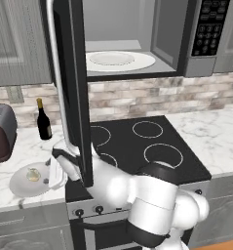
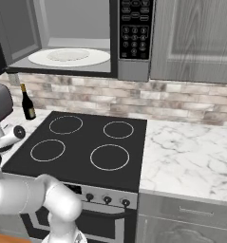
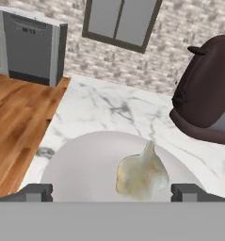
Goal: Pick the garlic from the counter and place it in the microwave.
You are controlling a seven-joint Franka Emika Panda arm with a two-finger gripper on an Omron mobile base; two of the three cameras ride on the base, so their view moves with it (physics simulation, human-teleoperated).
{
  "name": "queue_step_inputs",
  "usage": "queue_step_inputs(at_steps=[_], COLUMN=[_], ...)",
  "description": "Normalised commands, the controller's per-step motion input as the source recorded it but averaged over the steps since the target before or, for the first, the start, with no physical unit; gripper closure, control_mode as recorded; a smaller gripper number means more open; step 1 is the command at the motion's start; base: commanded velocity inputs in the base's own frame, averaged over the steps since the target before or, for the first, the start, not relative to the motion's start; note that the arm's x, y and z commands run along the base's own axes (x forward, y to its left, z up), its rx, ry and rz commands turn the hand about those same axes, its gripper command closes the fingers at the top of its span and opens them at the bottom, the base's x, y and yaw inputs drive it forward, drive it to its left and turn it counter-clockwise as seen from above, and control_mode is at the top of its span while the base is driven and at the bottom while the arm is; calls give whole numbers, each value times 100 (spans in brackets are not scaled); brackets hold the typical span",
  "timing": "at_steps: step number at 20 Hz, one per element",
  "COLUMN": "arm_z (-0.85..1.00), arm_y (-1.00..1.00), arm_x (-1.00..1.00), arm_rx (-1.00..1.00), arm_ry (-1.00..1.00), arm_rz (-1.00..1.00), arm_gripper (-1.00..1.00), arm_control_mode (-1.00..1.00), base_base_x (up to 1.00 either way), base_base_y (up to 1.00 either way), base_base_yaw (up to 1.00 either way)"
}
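At the lower left of the left base view the garlic (image 1: 33, 174) lies on a round white plate (image 1: 21, 186) on the marble tabletop (image 1: 15, 146), just in front of a dark red toaster (image 1: 1, 132) at the left edge. The white arm rises from the lower right of that frame, bends at a thick elbow, and reaches left and down, so the gripper (image 1: 53, 177) hangs at the plate's right rim, close beside the garlic.

In the hand view the jaws stand wide apart, one dark fingertip (image 3: 38, 192) at lower left and the other at lower right, with the garlic (image 3: 141, 175) between them nearer the right one, its pointed top up; they do not touch it.

Right of the plate sit a dark bottle (image 1: 43, 122) against the brick backsplash and the black stovetop (image 1: 137, 141). Above, the microwave (image 1: 152, 29) stands with its door (image 1: 71, 88) swung open toward the camera, its white turntable (image 1: 119, 61) showing. The door hides part of the arm's wrist, and the toaster is cut off by the frame's left edge.
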Motion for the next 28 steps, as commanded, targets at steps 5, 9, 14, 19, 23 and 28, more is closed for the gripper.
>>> queue_step_inputs(at_steps=[5, 9, 14, 19, 23, 28], arm_z=[-10, -16, -12, -4, -18, -19], arm_y=[21, 42, 44, 12, 21, 21], arm_x=[18, 3, 18, 22, 16, 28], arm_rx=[0, 0, 0, 0, 0, 0], arm_ry=[0, 0, 0, 0, 0, 0], arm_rz=[0, 0, 0, 0, 0, 0], arm_gripper=[-100, -100, -100, -100, -100, -100], arm_control_mode=[-100, -100, -100, -100, -100, -100], base_base_x=[0, 0, 0, 0, 0, 0], base_base_y=[0, 0, 0, 0, 0, 0], base_base_yaw=[0, 0, 0, 0, 0, 0])
